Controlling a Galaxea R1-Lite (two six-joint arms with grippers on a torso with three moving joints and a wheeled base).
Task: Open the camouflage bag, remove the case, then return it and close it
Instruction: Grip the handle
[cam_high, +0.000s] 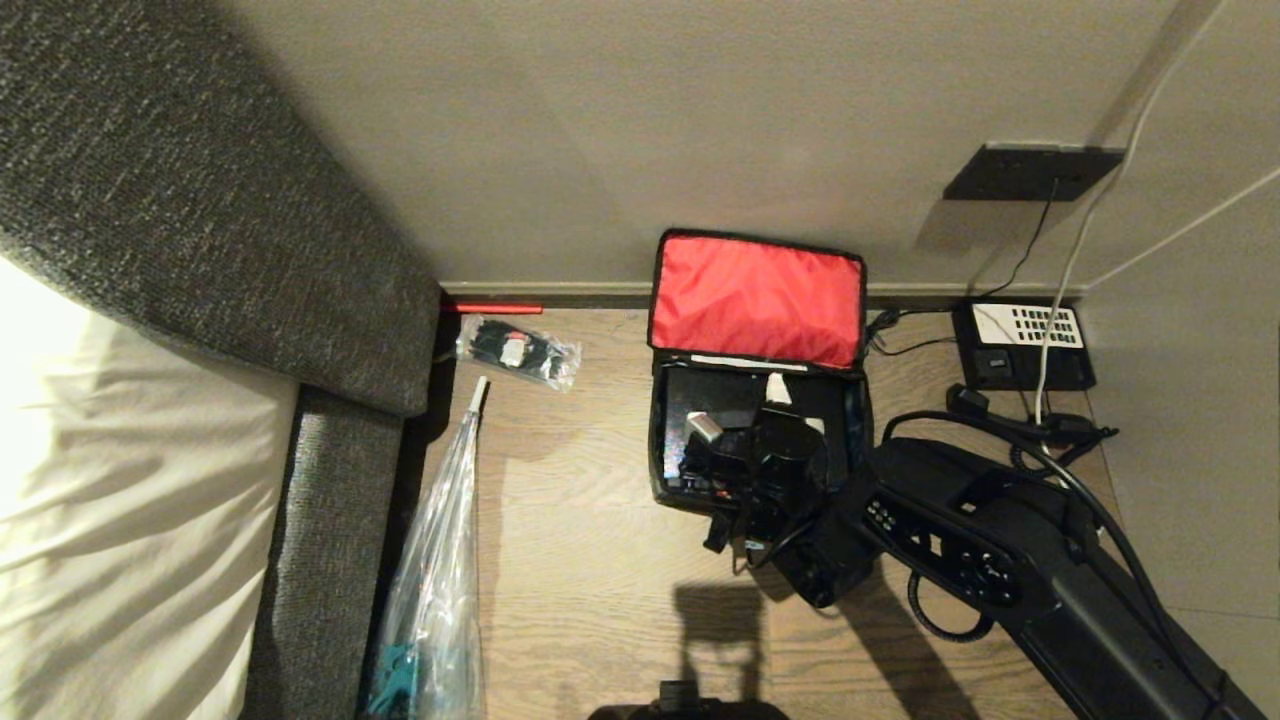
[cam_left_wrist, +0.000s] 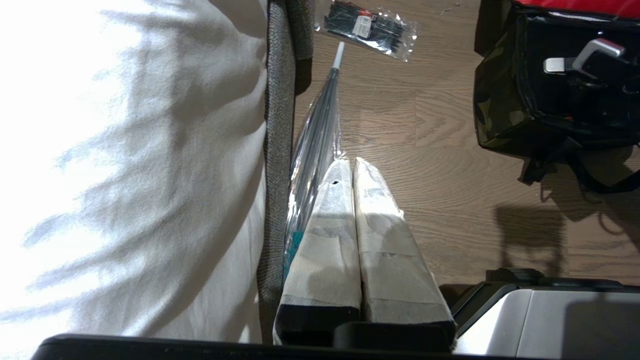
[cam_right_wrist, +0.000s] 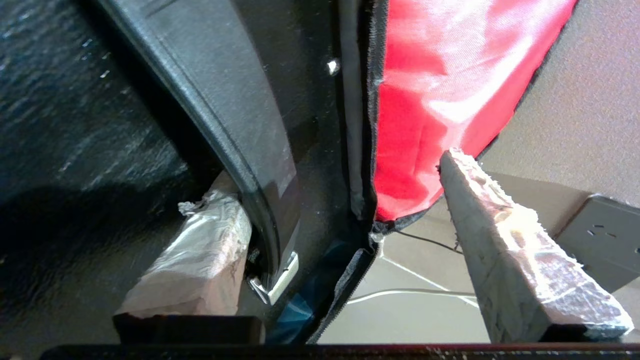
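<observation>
Wooden floor by the wall carries the work: the right end effector (cam_high: 745, 455), spread open and holding nothing, reaches into the camouflage bag (cam_high: 668, 470), its red-lined lid up. Its fingers (cam_right_wrist: 505, 235) straddle the black handle of the case (cam_right_wrist: 60, 125) in the bag, one on each side. This seems the removal step; gripping the handle comes next. The left end effector (cam_left_wrist: 356, 175) is clenched, parked near the sofa.

you can't see most of the case (cam_high: 680, 425) in the head view: the right gripper (cam_high: 770, 440) and its wrist sit over the mouth of the camouflage bag (cam_high: 665, 470). in the right wrist view one finger (cam_right_wrist: 200, 250) is partly hidden behind the case's dark handle. the left wrist view cuts the bag off at its edge. the black items in the small clear packet (cam_high: 518, 351) are too small to tell. the clear plastic bag (cam_high: 435, 580) runs out of frame.
</observation>
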